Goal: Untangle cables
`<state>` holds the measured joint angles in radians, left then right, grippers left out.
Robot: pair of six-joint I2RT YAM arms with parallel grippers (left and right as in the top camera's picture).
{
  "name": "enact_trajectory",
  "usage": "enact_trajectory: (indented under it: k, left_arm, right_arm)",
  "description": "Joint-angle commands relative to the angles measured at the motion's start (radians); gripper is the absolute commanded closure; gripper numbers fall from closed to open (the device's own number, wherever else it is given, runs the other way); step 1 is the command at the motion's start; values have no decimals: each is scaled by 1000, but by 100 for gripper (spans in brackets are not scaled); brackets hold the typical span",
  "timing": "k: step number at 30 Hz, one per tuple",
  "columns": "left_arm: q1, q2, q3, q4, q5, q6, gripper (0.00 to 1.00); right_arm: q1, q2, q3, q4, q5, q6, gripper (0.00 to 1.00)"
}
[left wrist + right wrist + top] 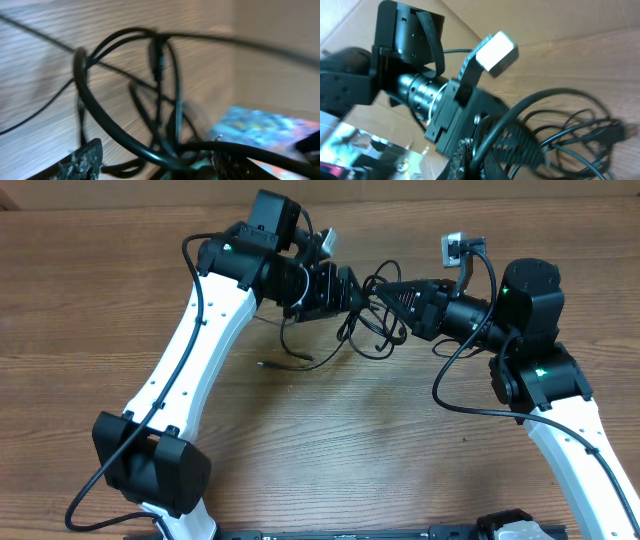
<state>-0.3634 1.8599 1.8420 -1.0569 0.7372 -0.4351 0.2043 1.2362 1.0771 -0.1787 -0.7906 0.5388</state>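
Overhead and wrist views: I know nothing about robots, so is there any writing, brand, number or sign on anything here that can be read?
No text can be read in any view.
Blue-and-red patch, left wrist view: possibly print, too blurred to read.
Mottled patch, right wrist view: blurred, unreadable.
Small grey box, overhead: a dark mark, too small to read.
Cables and table: no lettering seen.

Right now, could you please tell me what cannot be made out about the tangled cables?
Overhead view: how the thin black cables cross is too small to trace, and the left tool and right tool cover part of the knot.
Left wrist view: blur hides which cable passes over which.
Right wrist view: whether the shut right tool pinches a cable is cut off by the bottom edge.
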Motion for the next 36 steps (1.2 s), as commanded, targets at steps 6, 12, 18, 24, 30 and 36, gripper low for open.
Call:
enact_trajectory:
  k: [6, 12, 18, 24, 30, 36]
  left_arm:
    - [16, 16, 11, 219, 263, -132, 46]
    - [16, 16, 11, 222, 311, -137, 68]
    - [16, 16, 11, 113, 286, -61, 59]
    - [16, 16, 11, -2, 166, -17, 39]
    - [16, 16, 11, -33, 153, -17, 39]
    - [21, 16, 11, -125, 19, -16, 43]
  right_arm:
    - [-3, -17, 18, 3, -68, 108, 96]
    - [-3, -17, 18, 11, -79, 128, 96]
    - [-3, -17, 18, 29, -79, 128, 96]
    - [-3, -17, 18, 47, -78, 127, 96]
    - [-3, -17, 18, 47, -78, 127, 96]
    - [-3, -17, 18, 47, -75, 127, 96]
